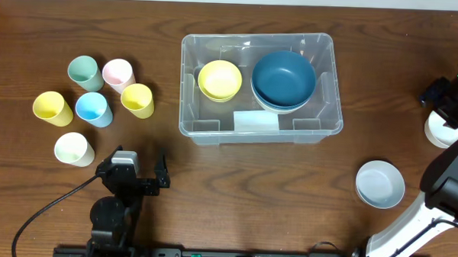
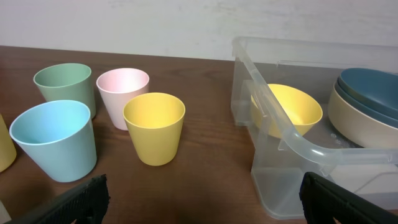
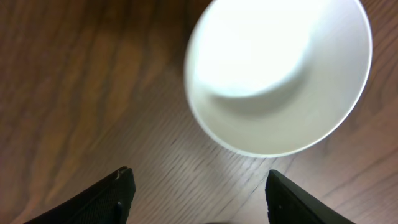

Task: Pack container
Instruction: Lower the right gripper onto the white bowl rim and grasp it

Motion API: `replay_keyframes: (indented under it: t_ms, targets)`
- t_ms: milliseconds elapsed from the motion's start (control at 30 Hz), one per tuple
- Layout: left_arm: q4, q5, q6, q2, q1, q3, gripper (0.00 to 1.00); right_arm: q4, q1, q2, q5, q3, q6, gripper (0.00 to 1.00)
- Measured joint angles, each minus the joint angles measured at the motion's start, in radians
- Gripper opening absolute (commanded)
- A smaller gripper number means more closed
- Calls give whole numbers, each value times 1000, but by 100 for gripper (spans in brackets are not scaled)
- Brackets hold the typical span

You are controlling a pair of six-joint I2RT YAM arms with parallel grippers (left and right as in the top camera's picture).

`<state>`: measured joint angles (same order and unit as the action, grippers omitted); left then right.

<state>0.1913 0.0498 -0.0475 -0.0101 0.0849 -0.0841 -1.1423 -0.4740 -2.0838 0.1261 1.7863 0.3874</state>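
Black tips of the right gripper (image 3: 199, 190) stand wide apart at the bottom of the right wrist view, nothing between them. A white bowl (image 3: 280, 68) sits upright on the wooden table (image 3: 68, 93) just ahead of them.

The container (image 1: 186, 89) lies mid-table, open-topped. It holds a yellow bowl (image 1: 220, 79) on its left and a dark blue bowl (image 1: 283, 78) nested on a paler one on its right. A pale blue bowl (image 1: 380, 183) waits near the right arm, and six cups (image 1: 93, 108) stand well to the left. The left gripper (image 2: 204, 183) is also spread and empty, facing the cups.

Assessment: the step in hand appears to be picking up the white bowl. Recommend advancing until one finger is inside the rim and one outside, then descending square and closing firmly. The thin, smooth wall may slip or tip.
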Motion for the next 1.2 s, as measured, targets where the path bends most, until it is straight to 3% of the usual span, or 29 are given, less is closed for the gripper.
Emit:
replay_keyframes:
  t_ms: [400, 533, 633, 1200]
  targets:
    - [0, 0, 0, 0, 0, 0, 98, 66, -26, -70, -10, 0, -100, 61]
    - [0, 0, 0, 0, 0, 0, 98, 83, -26, -108, -26, -1, -129, 41]
    - [0, 0, 0, 0, 0, 0, 98, 93, -26, -122, -32, -2, -137, 36]
    - [0, 0, 0, 0, 0, 0, 98, 163, -26, -122, -41, -45, -144, 28]
